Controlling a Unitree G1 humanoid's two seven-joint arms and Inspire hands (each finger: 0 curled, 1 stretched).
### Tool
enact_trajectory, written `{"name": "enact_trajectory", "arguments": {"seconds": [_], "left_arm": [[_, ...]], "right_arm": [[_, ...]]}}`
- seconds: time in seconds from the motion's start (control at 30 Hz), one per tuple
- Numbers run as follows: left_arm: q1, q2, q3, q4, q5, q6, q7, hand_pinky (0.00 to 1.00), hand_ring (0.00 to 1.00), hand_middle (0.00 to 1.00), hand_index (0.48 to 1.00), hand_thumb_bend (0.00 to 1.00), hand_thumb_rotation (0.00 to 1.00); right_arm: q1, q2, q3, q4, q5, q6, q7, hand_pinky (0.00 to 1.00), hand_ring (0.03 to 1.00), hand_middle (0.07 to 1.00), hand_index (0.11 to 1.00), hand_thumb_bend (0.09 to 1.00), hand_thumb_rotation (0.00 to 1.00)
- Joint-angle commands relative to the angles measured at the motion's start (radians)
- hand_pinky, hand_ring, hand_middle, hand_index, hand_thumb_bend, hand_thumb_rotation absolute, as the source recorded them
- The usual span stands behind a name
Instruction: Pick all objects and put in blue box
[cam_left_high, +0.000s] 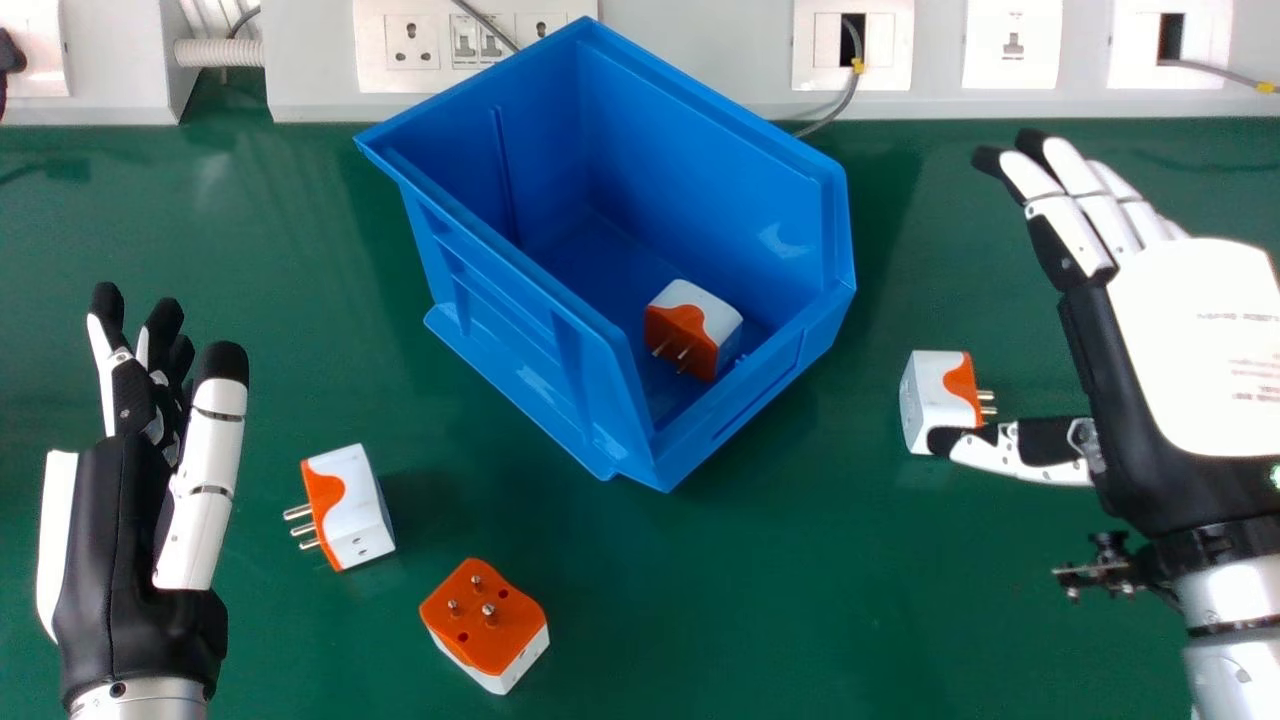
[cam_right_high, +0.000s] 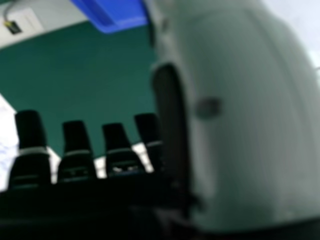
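My right hand (cam_left_high: 1180, 330) is open at the right of the head view, its thumb tip overlapping the lower edge of a white and orange adapter (cam_left_high: 930, 402); I cannot tell if they touch. In the right hand view the open right hand (cam_right_high: 76, 155) shows fingertips and a large thumb. The blue box (cam_left_high: 500, 265) stands at the centre back with one adapter (cam_left_high: 707, 312) inside. Left of centre lies another adapter (cam_left_high: 352, 505), pins facing left. An orange-faced adapter (cam_left_high: 485, 620) has its pins up near the front. My left hand (cam_left_high: 115, 530) is open at the left.
A white trunking with sockets (cam_left_high: 700, 60) runs along the back of the green table (cam_left_high: 800, 600), behind the blue box. Grey cables (cam_left_high: 848, 95) hang from it. The blue box also shows at the top of the right hand view (cam_right_high: 117, 15).
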Motion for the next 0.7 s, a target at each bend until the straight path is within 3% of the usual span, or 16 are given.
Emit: {"name": "enact_trajectory", "arguments": {"seconds": [0.0,0.1,0.17,0.2,0.33,0.43,0.53,0.67], "left_arm": [[0.008,0.013,0.010,-0.027,-0.001,-0.013,-0.003,1.00,1.00,0.99,0.999,0.42,0.76],[0.010,0.015,0.012,-0.031,0.006,-0.014,0.002,1.00,1.00,0.99,0.998,0.41,0.75],[0.010,0.020,0.012,-0.032,0.005,-0.018,-0.002,1.00,1.00,0.99,1.000,0.41,0.75],[0.011,0.020,0.012,-0.033,0.002,-0.015,-0.003,1.00,1.00,0.99,1.000,0.42,0.76],[0.012,0.023,0.009,-0.043,0.012,-0.005,0.003,1.00,1.00,1.00,1.000,0.43,0.77],[0.012,0.023,0.010,-0.047,0.009,0.004,0.004,1.00,1.00,1.00,1.000,0.41,0.77],[0.010,0.028,0.015,-0.040,-0.004,-0.001,-0.005,1.00,1.00,1.00,1.000,0.41,0.78],[0.016,0.028,0.019,-0.043,-0.005,0.000,-0.003,1.00,1.00,1.00,1.000,0.38,0.78]], "right_arm": [[-0.002,-0.022,-0.021,0.028,0.022,-0.009,0.029,0.76,0.898,0.934,0.895,0.838,0.17],[-0.023,-0.038,-0.016,0.086,0.013,-0.010,0.054,0.76,0.897,0.934,0.897,0.843,0.19],[-0.049,-0.050,-0.007,0.138,0.002,-0.015,0.062,0.76,0.890,0.925,0.888,0.851,0.20],[-0.063,-0.055,-0.003,0.163,-0.003,-0.018,0.063,0.76,0.884,0.918,0.882,0.857,0.20],[-0.121,-0.069,0.025,0.246,-0.024,-0.009,0.081,0.75,0.878,0.906,0.864,0.872,0.18],[-0.156,-0.077,0.048,0.294,-0.035,0.001,0.095,0.76,0.879,0.906,0.861,0.871,0.18],[-0.200,-0.081,0.072,0.360,-0.049,0.010,0.106,0.77,0.876,0.900,0.854,0.879,0.18],[-0.237,-0.082,0.092,0.412,-0.051,0.013,0.110,0.77,0.872,0.896,0.855,0.872,0.18]]}}
